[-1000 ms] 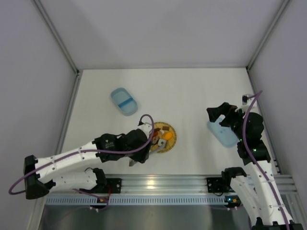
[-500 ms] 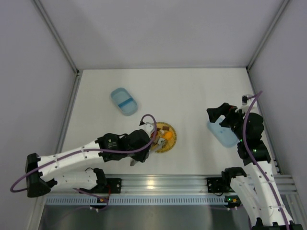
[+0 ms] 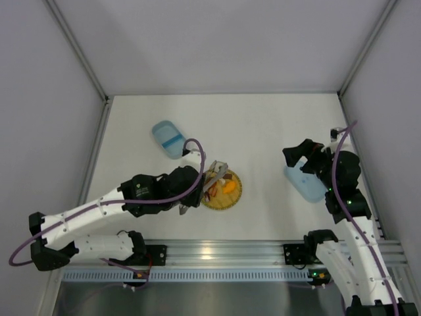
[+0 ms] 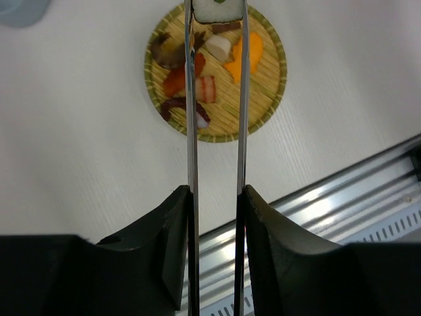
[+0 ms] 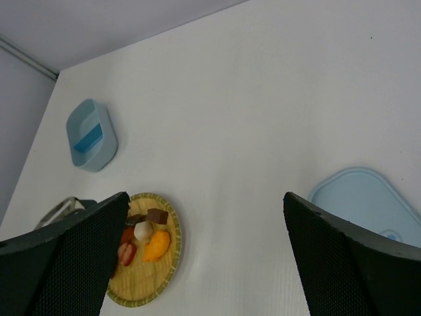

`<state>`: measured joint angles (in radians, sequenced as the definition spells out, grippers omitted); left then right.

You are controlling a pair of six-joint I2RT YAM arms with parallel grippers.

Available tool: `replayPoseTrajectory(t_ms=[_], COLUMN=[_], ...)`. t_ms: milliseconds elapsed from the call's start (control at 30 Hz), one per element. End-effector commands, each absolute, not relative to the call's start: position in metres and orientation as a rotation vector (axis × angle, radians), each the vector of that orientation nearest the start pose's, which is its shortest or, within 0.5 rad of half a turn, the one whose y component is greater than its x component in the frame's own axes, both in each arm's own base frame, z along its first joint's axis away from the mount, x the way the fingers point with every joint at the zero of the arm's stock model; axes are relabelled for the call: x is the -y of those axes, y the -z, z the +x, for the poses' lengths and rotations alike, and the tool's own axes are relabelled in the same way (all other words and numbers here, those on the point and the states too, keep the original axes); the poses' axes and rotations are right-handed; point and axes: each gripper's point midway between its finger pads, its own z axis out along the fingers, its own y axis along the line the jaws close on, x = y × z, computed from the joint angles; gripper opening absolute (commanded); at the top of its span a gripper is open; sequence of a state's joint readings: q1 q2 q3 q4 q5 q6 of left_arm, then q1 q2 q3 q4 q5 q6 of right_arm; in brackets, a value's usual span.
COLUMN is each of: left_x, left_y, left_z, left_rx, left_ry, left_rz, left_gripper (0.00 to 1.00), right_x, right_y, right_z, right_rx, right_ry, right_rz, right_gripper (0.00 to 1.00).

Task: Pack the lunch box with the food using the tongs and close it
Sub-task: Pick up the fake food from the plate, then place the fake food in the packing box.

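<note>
My left gripper (image 4: 216,197) is shut on the silver tongs (image 4: 191,131), its fingers pressing the two arms from outside. A pale white piece of food (image 4: 217,9) is pinched between the tongs' tips, over the far rim of the round woven plate (image 4: 279,85). Orange, red and brown food (image 4: 245,56) lies on the plate. In the top view the tongs (image 3: 218,170) point up and right from the left gripper (image 3: 197,187). The open lunch box (image 3: 170,138) sits beyond the plate to the left. Its lid (image 3: 304,183) lies at the right, under my open right gripper (image 3: 306,158).
The right wrist view shows the lunch box (image 5: 91,133) far left, the plate (image 5: 176,243) with food (image 5: 158,245) and the lid (image 5: 368,204) at the right. Grey walls bound the table on three sides. The aluminium rail (image 3: 223,253) runs along the near edge.
The left gripper squeezed the tongs a little tighter, then rose and moved toward the far side of the plate with the white piece pinched in the tips. The right arm stayed put.
</note>
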<state>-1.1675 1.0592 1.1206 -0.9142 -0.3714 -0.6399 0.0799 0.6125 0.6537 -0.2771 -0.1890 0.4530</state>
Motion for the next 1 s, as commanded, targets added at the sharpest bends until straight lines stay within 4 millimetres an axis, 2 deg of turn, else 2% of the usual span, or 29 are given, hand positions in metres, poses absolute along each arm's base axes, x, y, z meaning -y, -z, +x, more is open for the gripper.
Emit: replayPoseTrajectory(t_ms=[0,100,133,200,233,300,333,433,467,533,633,767,967], left_x=[0.212,0.204,0.196,0.199,0.185,0.18,0.168,0.163,0.164,0.162,0.166,0.159,0.153], left_y=[-0.242,-0.25,-0.25,-0.243,-0.242,-0.236,-0.233,-0.228,-0.22,-0.221,-0.205,-0.193,-0.192], left_z=[0.178,0.202,0.216,0.231,0.248,0.268,0.281,0.303,0.31,0.321,0.334,0.34,0.345], left_rx=[-2.223,-2.19,-2.195,-2.217,-2.227,-2.234,-2.244,-2.254,-2.275,-2.271,-2.307,-2.325,-2.315], left_ry=[0.245,0.137,0.109,0.132,0.128,0.146,0.143,0.143,0.119,0.111,0.113,0.091,0.082], left_rz=[0.271,0.199,0.148,0.142,0.07,0.03,-0.021,-0.052,-0.055,-0.077,-0.087,-0.121,-0.147], left_gripper=[0.21,0.21,0.21,0.21,0.2,0.19,0.18,0.19,0.18,0.19,0.18,0.19,0.19], right_x=[-0.072,-0.078,-0.08,-0.081,-0.081,-0.082,-0.084,-0.086,-0.085,-0.085,-0.09,-0.093,-0.094], right_y=[-0.269,-0.268,-0.268,-0.269,-0.268,-0.272,-0.271,-0.275,-0.278,-0.278,-0.278,-0.274,-0.272], right_z=[0.274,0.278,0.28,0.283,0.286,0.288,0.29,0.295,0.296,0.3,0.303,0.304,0.305], right_rx=[-1.77,-1.787,-1.79,-1.793,-1.8,-1.797,-1.804,-1.807,-1.8,-1.808,-1.816,-1.822,-1.83], right_ry=[-0.56,-0.589,-0.599,-0.603,-0.605,-0.609,-0.618,-0.623,-0.616,-0.614,-0.633,-0.658,-0.657], right_rz=[0.188,0.178,0.172,0.169,0.168,0.161,0.157,0.146,0.139,0.138,0.117,0.111,0.101], right_gripper=[0.99,0.99,1.0,1.0,0.99,1.0,1.0,0.99,0.99,0.99,0.99,1.0,0.99])
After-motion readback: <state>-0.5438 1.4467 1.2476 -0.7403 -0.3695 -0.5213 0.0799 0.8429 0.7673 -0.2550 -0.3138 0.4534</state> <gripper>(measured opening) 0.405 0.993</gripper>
